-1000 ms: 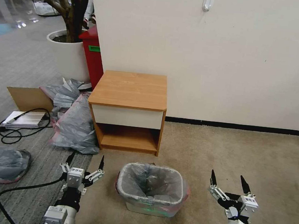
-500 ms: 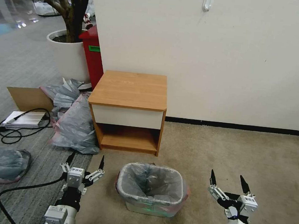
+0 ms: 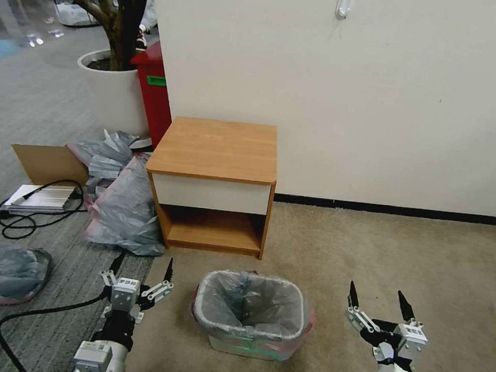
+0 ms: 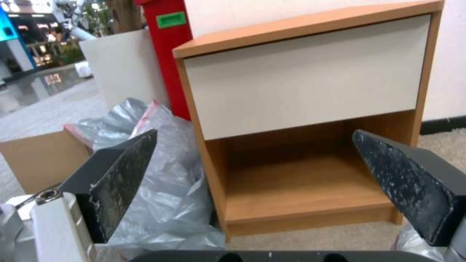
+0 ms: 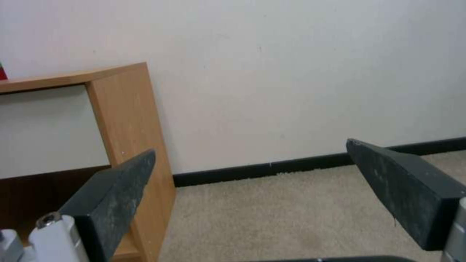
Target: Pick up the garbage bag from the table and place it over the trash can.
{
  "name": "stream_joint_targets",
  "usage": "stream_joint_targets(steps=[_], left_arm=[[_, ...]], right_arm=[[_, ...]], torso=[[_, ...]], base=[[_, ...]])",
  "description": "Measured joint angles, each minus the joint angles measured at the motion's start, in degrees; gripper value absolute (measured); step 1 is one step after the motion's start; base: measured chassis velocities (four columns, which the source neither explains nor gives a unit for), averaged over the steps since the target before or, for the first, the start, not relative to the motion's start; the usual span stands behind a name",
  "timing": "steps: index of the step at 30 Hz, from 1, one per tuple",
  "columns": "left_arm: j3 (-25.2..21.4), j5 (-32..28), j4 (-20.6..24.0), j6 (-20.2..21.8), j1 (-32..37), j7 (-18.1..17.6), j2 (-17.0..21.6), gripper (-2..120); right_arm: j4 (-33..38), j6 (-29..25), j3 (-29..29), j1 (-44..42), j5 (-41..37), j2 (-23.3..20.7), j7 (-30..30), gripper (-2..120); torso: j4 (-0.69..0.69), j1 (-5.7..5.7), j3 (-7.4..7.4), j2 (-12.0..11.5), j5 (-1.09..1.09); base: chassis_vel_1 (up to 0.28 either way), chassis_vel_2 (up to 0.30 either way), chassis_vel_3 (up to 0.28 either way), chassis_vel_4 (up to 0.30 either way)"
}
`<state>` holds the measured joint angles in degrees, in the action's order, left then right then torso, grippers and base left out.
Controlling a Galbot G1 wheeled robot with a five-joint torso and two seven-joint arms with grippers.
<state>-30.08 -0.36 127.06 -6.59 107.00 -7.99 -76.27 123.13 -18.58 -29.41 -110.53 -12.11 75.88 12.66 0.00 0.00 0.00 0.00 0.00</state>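
So the garbage bag (image 3: 252,305) is lining the trash can (image 3: 251,345), pink-red band folded over the rim, on the carpet right in front of the table (image 3: 216,148). Left gripper (image 3: 142,266) and right gripper (image 3: 378,301) sit either side of the can, jaws spread, holding nothing. Grey sacks (image 3: 121,209), cardboard (image 3: 44,162) lie left. The left wrist view catches the red bin (image 4: 167,40) up close.

Bare carpet (image 3: 381,250) right of table (image 3: 216,148)
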Motion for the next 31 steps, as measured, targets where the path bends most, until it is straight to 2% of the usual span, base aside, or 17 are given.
stream_joint_targets(steps=[31], left_arm=[[0.0, 0.0, 0.0, 0.0, 0.0, 0.0, 0.0, 100]], right_arm=[[0.0, 0.0, 0.0, 0.0, 0.0, 0.0, 0.0, 100]], torso=[[0.0, 0.0, 0.0, 0.0, 0.0]], base=[[0.0, 0.0, 0.0, 0.0]])
